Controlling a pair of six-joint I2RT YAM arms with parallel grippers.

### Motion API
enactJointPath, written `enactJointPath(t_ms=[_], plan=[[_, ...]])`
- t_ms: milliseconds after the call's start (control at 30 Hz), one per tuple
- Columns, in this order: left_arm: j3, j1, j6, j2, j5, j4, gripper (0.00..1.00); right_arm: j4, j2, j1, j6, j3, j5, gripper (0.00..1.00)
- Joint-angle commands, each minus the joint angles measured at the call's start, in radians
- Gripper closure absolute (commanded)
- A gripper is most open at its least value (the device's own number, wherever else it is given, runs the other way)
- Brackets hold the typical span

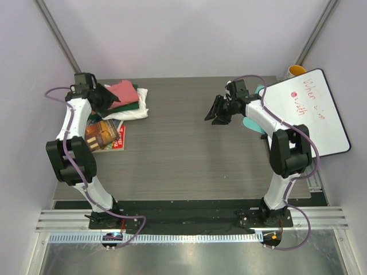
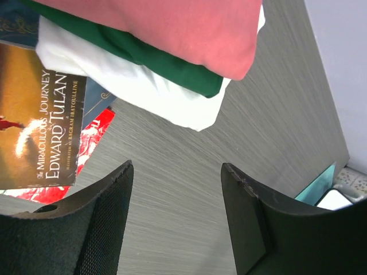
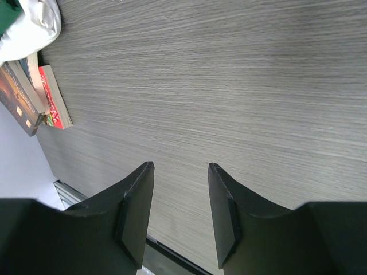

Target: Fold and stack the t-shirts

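At the far left of the surface the salmon-pink t-shirt is lying on the dark green t-shirt, that on the cream-white t-shirt, overlapping the books. The left hand is hovering near them, fingers apart, empty; the right hand is hanging mid-surface, likewise apart.

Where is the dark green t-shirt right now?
Top view, far-left of the table: the green t-shirt sits stacked between the pink shirt above and the white shirt below, by the books.
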Motion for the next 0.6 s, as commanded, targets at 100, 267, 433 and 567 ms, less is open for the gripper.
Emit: enactJointPath(t_ms=[100, 267, 433, 567], plan=[[-0.043, 0.002, -0.056, -0.107, 0.051, 0.013, 0.37, 0.017, -0.028, -0.001, -0.006, 0.047, -0.001, 0.52], [-0.162, -0.01, -0.038, -0.192, 0.024, 0.074, 0.36, 0.016, -0.039, -0.001, 0.013, 0.015, -0.015, 0.52], [-0.158, -0.009, -0.012, -0.206, 0.041, 0.033, 0.36, 0.033, -0.076, -0.001, 0.04, -0.056, -0.012, 0.52], [-0.152, -0.009, -0.034, -0.225, 0.044, 0.027, 0.36, 0.033, -0.097, -0.001, 0.056, -0.079, 0.011, 0.52]])
